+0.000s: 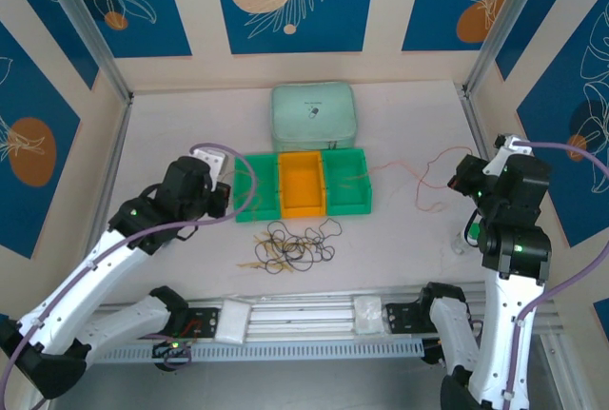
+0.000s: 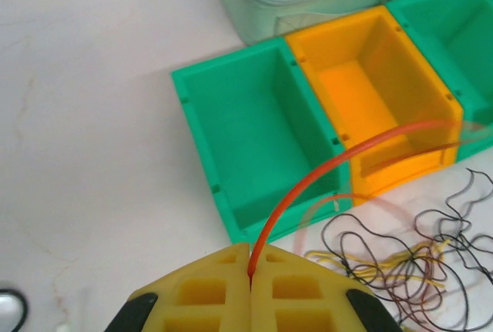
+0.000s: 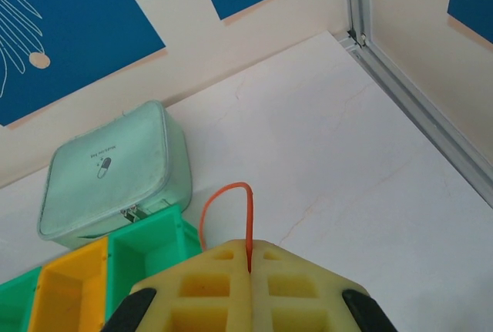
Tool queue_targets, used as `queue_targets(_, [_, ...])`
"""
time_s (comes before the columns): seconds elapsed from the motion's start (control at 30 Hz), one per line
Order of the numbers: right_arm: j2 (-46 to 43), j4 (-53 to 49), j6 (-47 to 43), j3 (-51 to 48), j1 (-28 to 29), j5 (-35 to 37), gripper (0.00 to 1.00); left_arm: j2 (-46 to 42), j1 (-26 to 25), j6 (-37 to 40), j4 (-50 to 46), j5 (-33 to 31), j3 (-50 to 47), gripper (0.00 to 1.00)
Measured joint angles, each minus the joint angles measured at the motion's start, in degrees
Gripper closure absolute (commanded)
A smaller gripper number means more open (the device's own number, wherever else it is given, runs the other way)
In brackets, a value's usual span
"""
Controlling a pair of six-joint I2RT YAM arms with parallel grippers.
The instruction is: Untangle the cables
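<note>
Clamping the orange-red cable (image 2: 339,159) at one end, the left gripper (image 2: 250,264) has its fingers clenched on the wire; the right gripper (image 3: 249,256) grasps what looks like a separate red cable; the cable's long axis runs left to right, sagging over the row of bins (image 1: 347,208); the tangle of black and tan cables (image 1: 290,244) lies on the table (image 1: 400,258) just before the bins, nearer the left arm; letting go of the left gripper's cable over the left green bin seems next.
</note>
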Motion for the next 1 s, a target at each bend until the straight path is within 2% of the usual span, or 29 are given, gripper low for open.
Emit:
queue_targets(0.3, [0.04,0.55,0.02,-0.90,-1.55,-2.84,1.00,-2.93,3.85,-0.11,-2.60,-0.09,1.27,1.00])
queue_targets(0.57, [0.09,0.74,0.02,-1.57,-1.55,-4.63,1.00,0.92,4.00,-0.11,0.31,5.33,1.81,1.00])
queue_targets(1.0, [0.90,2.45,0.52,-2.62,-1.57,-9.05,1.00,12.20,4.07,-0.81,11.63,17.94,3.21,1.00])
